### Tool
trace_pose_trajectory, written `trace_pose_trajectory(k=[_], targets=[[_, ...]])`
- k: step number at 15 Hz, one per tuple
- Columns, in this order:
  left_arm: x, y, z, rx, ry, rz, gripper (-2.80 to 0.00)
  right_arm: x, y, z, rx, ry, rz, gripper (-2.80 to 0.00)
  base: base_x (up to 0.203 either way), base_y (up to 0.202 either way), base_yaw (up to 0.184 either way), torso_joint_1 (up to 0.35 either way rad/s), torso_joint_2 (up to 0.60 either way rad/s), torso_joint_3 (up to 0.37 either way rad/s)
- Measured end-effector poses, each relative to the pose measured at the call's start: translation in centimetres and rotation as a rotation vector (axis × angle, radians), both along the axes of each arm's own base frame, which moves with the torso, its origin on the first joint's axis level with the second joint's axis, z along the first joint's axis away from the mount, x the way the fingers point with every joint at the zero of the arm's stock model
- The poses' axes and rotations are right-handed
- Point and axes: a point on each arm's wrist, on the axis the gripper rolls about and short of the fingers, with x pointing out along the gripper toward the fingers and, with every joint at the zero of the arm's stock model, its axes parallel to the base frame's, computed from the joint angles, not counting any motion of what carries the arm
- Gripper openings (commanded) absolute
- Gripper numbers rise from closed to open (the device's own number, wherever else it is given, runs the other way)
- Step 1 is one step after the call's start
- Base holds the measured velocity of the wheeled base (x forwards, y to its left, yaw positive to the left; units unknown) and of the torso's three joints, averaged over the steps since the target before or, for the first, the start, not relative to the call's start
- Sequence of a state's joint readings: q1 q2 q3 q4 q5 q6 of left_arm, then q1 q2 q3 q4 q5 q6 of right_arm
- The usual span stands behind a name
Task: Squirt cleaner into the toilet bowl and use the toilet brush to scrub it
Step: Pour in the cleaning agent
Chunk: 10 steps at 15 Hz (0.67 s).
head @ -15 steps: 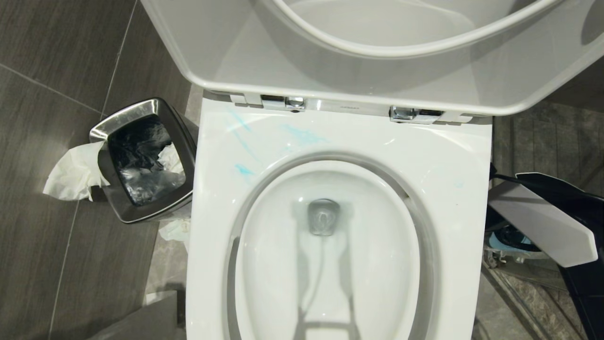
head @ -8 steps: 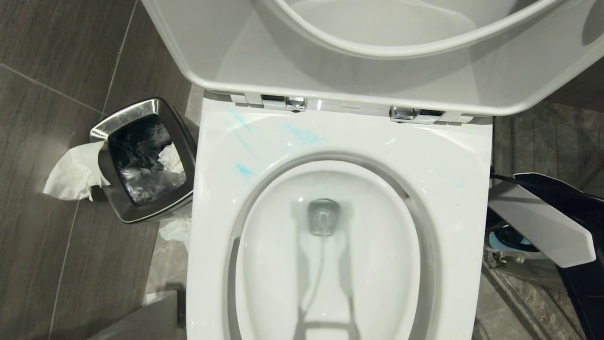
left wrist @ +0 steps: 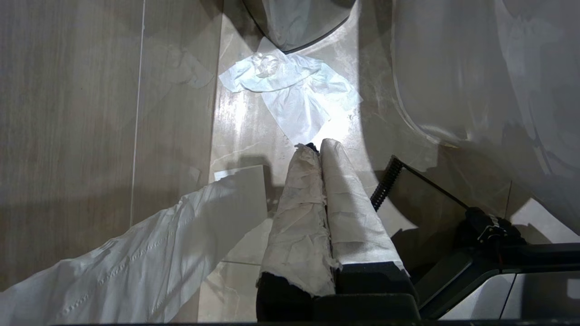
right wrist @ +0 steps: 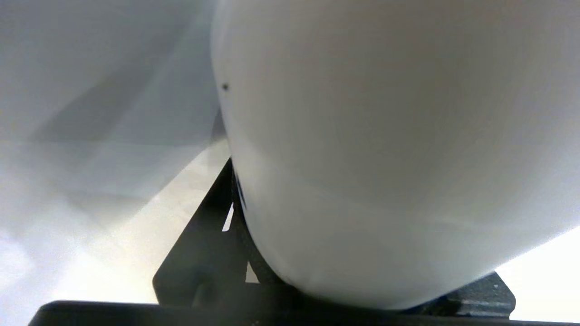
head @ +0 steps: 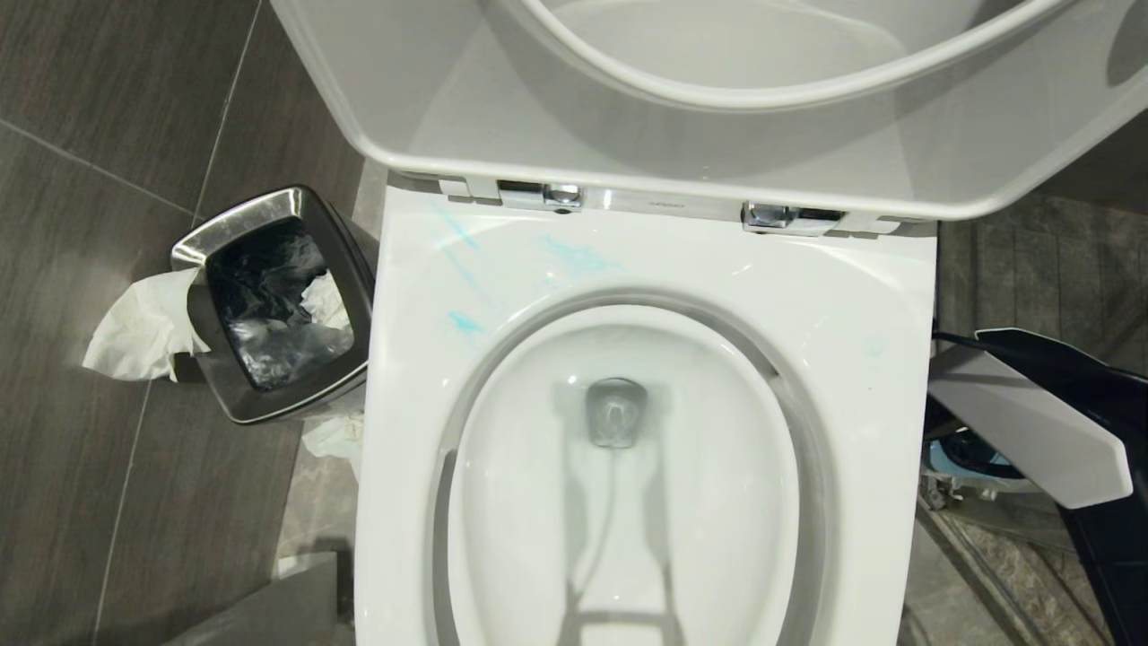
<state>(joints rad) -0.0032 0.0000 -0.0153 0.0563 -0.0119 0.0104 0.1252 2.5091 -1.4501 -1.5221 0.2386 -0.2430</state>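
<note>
Right pincer (right wrist: 253, 253) against blurred white object (right wrist: 385, 158), perhaps bottle, axis unclear

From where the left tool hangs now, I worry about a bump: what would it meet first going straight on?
Most likely the floor tile, at or near the crumpled tissue lying beyond the left tool. Nothing else shows between them, though depth is hard to judge.

Bright overhead light glares off the toilet bowl (head: 861, 305); the right wrist view is blurred, washed-out.
</note>
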Motion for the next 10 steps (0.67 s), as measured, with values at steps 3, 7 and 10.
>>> trace_pose_trajectory(k=[3,7,10], targets=[[0.0,0.0,0.0,0.0,0.0,0.0,-2.8,-0.5,-0.7,-0.4,0.014,0.038,-0.042,-2.8,0.0,0.0,0.0,0.0,0.0,0.0],[0.0,0.0,0.0,0.0,0.0,0.0,-2.8,-2.4,-2.8,-0.7,0.035,0.127,-0.109,-2.8,0.0,0.0,0.0,0.0,0.0,0.0],[0.0,0.0,0.0,0.0,0.0,0.0,-2.8,-4.4,-4.3,0.4,0.075,0.176,-0.146,-2.8,0.0,0.0,0.0,0.0,0.0,0.0]])
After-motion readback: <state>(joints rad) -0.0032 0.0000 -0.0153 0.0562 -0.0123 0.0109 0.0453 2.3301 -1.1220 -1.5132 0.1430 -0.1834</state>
